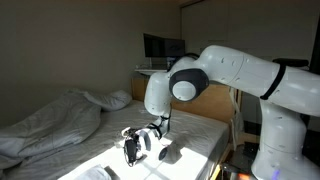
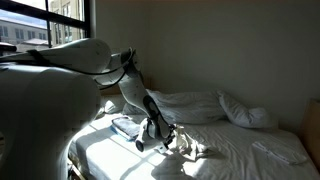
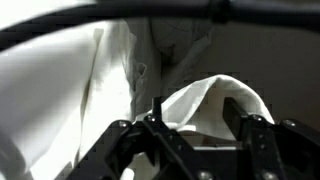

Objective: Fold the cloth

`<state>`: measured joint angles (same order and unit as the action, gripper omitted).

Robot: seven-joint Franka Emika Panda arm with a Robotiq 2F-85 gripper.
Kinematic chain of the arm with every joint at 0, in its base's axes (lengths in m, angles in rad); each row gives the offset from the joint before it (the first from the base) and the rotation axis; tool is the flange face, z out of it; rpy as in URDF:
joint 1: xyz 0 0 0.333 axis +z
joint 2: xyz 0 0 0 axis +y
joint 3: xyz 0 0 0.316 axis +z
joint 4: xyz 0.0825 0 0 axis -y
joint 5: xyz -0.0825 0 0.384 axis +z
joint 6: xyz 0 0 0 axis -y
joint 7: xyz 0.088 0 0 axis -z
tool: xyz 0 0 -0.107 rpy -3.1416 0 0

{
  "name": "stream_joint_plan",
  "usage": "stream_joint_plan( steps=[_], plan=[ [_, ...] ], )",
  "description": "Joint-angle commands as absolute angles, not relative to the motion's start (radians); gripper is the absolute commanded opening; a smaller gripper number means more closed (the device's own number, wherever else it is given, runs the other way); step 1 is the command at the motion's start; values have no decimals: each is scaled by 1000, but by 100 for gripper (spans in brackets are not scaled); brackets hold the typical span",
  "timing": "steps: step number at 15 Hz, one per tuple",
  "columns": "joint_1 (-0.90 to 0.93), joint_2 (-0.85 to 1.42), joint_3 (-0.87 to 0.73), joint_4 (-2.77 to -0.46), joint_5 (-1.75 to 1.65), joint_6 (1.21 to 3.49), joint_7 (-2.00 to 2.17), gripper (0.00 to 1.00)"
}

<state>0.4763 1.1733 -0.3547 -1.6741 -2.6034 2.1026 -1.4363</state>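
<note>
1. Bedroom, dim, with a hard patch of sun low in both exterior views. Window (image 2: 48,25) at upper left in an exterior view; wooden headboard (image 1: 213,101) behind the arm (image 1: 232,74).
2. Puffy duvet (image 1: 55,120) heaped on the far part of the bed, away from the gripper. A pillow (image 2: 248,112) lies just beside it.
3. Cloth (image 1: 195,136) lies spread out below the arm, sunlit and finely wrinkled. In an exterior view a rumpled part of it (image 2: 190,149) rises just beside the gripper (image 2: 160,138).
4. Arm bends down from its base, wrist low, gripper (image 1: 138,146) close over the cloth surface.
5. Wrist view: gripper (image 3: 195,115) enters from the bottom edge, jaws standing apart. One finger (image 3: 155,122) sits to the left of centre, the other to the right.
6. Between the two fingers a rounded hump of cloth (image 3: 205,95) stands up and fills most of the gap. Its crest sits above the fingertips.
7. Left finger lies along the hump's edge; cannot tell whether either pad presses the fabric. Jaws are not closed on it.
8. Beyond the hump, more cloth runs away in long bright folds toward the upper left of the wrist view; the right side is in shadow.
</note>
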Motion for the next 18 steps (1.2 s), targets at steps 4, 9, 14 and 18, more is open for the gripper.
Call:
stream_joint_plan(
  steps=[4,9,14,18],
  plan=[
    [542,1132,-342,-1715,-2603,2388,-1236,100],
    [671,1096,-372,-1700,-2603,2550,-1007,100],
    [684,1038,-373,-1716,-2601,2507,-776,100],
    [659,992,-416,-1769,-2601,2443,-602,100]
  ],
)
